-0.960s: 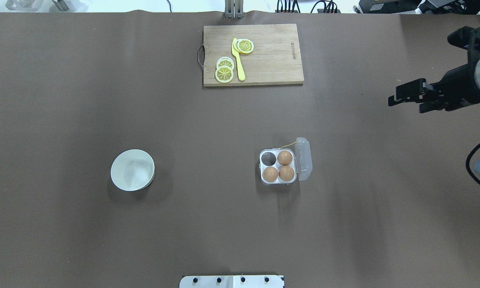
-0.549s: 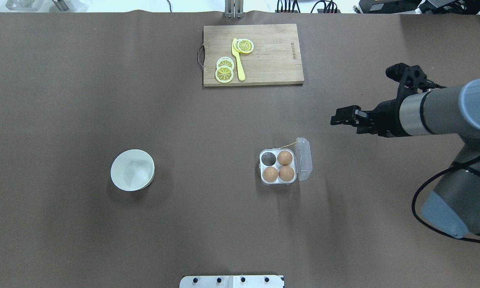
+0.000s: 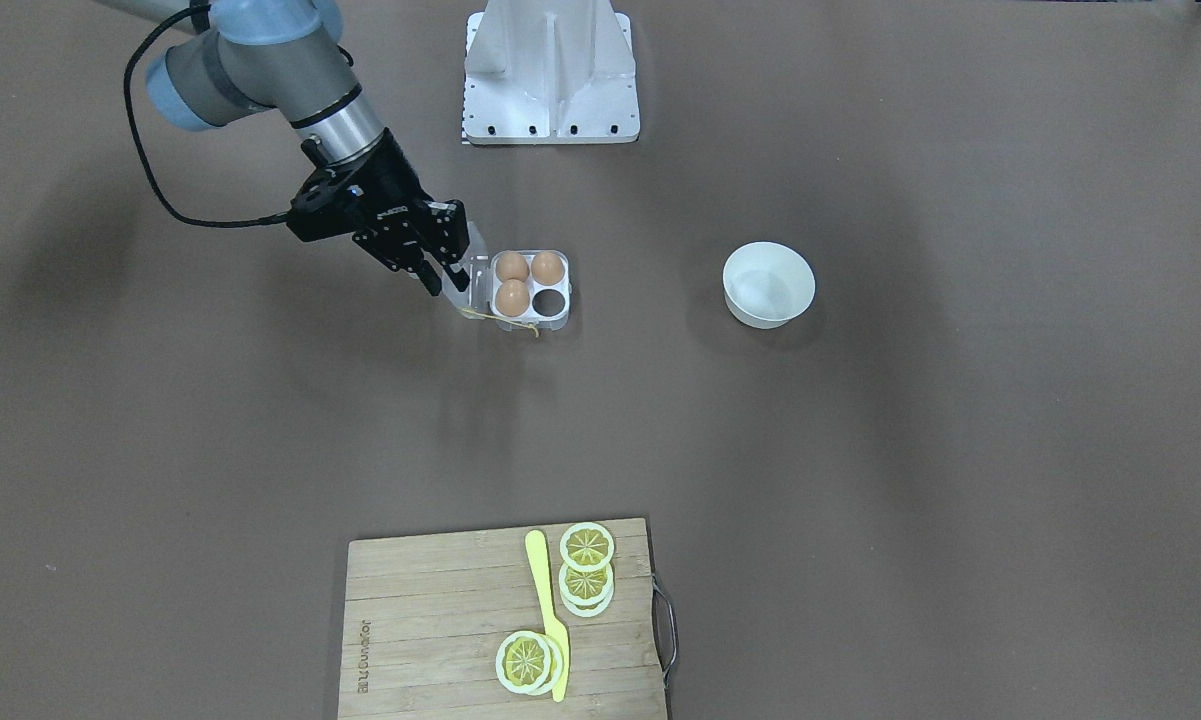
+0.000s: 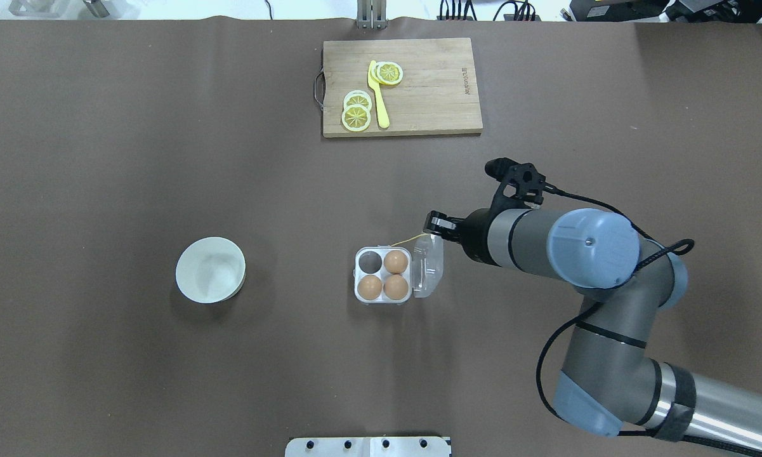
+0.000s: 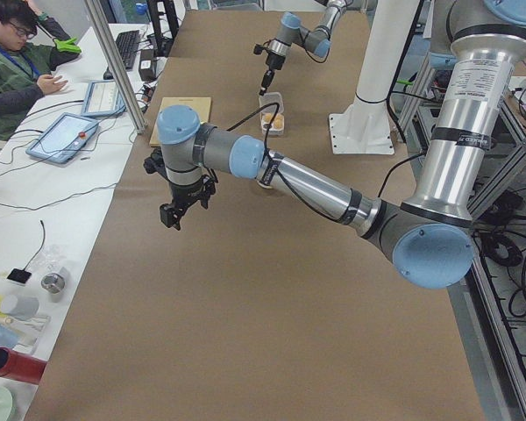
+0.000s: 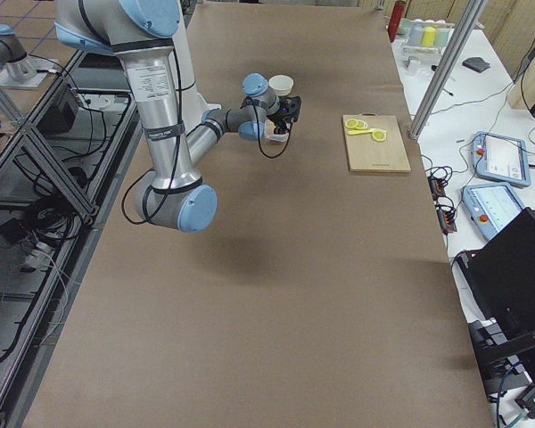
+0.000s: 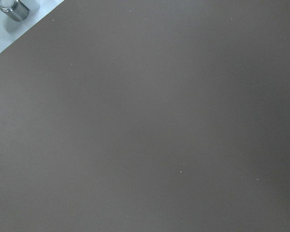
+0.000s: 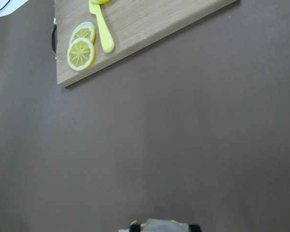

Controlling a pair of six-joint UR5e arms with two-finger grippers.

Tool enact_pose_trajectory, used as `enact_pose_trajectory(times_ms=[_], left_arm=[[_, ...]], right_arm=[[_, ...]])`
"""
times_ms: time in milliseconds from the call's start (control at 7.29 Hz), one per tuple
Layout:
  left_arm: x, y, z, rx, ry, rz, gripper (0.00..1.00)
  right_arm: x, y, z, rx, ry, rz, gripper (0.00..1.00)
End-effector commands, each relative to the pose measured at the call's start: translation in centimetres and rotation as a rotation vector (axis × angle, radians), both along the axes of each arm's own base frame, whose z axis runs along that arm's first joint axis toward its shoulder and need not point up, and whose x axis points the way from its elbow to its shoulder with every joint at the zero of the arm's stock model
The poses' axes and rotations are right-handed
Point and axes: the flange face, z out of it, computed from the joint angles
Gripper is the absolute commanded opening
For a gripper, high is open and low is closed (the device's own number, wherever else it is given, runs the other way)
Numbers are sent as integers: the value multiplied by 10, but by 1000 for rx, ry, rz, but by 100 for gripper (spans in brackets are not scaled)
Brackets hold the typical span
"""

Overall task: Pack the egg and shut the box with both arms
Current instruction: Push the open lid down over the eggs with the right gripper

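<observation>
I see a round white bowl (image 4: 210, 270) on the left. The square clear plastic box (image 4: 383, 301) sits mid-table. Three smooth brown eggs (image 4: 396, 261) stand in its cups. Its lid (image 4: 429, 274) opens rightward, its long side running away from the robot. The right gripper (image 4: 434, 225) has its fingers closed on the lid's edge. The left gripper (image 5: 169, 213) is open and empty.

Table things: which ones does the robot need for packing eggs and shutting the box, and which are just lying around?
For the job: box, eggs sitting in three of its cells, right gripper on its open lid, left gripper.
Just lying about: white bowl, cutting board, lemon slices, yellow knife.
</observation>
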Motion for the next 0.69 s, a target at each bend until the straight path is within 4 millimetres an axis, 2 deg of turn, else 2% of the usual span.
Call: enact_pose_trajectory(times_ms=[0,274,411,549], left_arm=[[-1,0,2,-9,1,-6,98],[-1,0,1,-9,2,-9,98],[0,0,2,-11,2,-7,98],[0,-1,2,-13,2,-8,98]], right_arm=[[-13,5,-40,-5,-15,21,0],[19,19,-76,-5,-19,13,0],[24,21,-80,-6,-16,13,0],[23,21,-74,-11,-5,13,0]])
